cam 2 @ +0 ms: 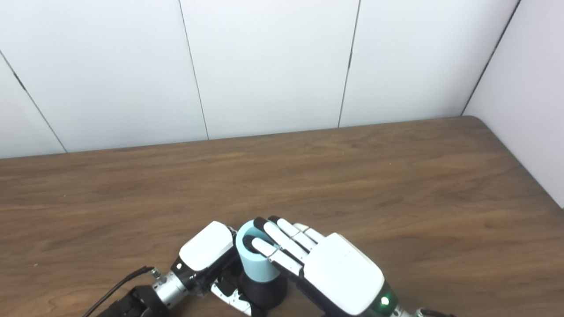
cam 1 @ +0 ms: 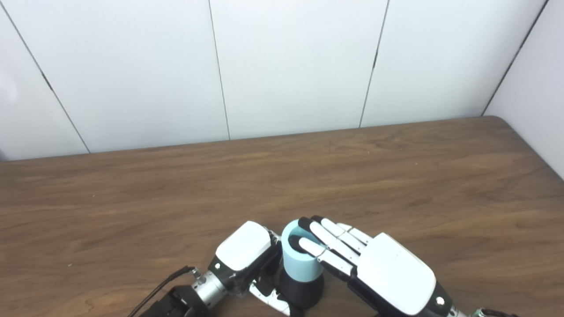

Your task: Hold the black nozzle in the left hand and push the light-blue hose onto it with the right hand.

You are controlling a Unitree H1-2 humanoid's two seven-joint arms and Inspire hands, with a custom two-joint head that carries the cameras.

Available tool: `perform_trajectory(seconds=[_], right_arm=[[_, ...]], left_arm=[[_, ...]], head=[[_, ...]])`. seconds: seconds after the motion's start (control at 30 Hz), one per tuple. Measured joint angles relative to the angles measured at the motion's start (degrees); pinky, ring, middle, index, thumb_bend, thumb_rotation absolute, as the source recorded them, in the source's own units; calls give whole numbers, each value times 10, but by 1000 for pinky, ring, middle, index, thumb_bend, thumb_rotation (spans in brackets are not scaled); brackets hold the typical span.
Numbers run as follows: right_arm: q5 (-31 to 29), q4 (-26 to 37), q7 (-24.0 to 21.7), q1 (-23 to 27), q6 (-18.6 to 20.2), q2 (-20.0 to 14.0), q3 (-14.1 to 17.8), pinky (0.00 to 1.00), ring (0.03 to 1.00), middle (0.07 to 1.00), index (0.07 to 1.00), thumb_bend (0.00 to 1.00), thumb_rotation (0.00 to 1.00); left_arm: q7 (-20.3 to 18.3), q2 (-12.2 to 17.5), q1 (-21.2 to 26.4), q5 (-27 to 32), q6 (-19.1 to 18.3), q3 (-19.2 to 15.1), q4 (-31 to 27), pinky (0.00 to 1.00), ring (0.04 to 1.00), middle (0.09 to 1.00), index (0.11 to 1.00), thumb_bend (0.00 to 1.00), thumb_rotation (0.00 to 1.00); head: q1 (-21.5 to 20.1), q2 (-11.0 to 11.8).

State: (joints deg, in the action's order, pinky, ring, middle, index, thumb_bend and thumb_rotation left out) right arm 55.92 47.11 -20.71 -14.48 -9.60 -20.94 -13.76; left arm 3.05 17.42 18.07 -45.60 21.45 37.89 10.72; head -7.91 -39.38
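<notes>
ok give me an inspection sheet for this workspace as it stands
surface: brown wooden table, bare apart from the job's things
job's things: light-blue hose standing upright on the black nozzle
clutter: nothing seen
hands: left hand wrapped around the nozzle from its left; right hand with fingers laid flat over the hose's open top
cables: black cable running along the left wrist
surroundings: white panelled walls behind and to the right

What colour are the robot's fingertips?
Black, on the right hand; its fingertips show best in the left eye view.
</notes>
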Motion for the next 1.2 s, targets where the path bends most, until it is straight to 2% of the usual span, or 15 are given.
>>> perform_trajectory(seconds=[0.53, 0.67, 0.97, 1.07, 1.2], right_arm=[[0, 0, 0, 0, 1, -1, -1, 850, 955, 952, 900, 749, 944], [0, 0, 0, 1, 1, -1, -2, 847, 956, 955, 901, 717, 906], [1, -3, 0, 2, 1, -1, -4, 846, 954, 956, 896, 675, 893], [1, -4, 0, 4, 1, -1, -4, 843, 955, 958, 898, 670, 882], [1, -4, 1, 5, 2, -1, -3, 874, 965, 961, 907, 651, 857]], left_arm=[[-6, 0, 9, 14, 7, 5, 11, 132, 174, 471, 485, 525, 0], [-9, 0, 12, 22, 12, 5, 16, 138, 181, 471, 485, 525, 0], [-16, -2, 24, 45, 28, 5, 35, 141, 186, 471, 485, 525, 0], [-17, -3, 27, 48, 31, 5, 40, 142, 185, 471, 485, 525, 0], [-19, -3, 28, 52, 31, 4, 41, 138, 181, 471, 485, 525, 0]], head=[[1, 3], [4, 4], [4, 6], [3, -12], [4, -24]])
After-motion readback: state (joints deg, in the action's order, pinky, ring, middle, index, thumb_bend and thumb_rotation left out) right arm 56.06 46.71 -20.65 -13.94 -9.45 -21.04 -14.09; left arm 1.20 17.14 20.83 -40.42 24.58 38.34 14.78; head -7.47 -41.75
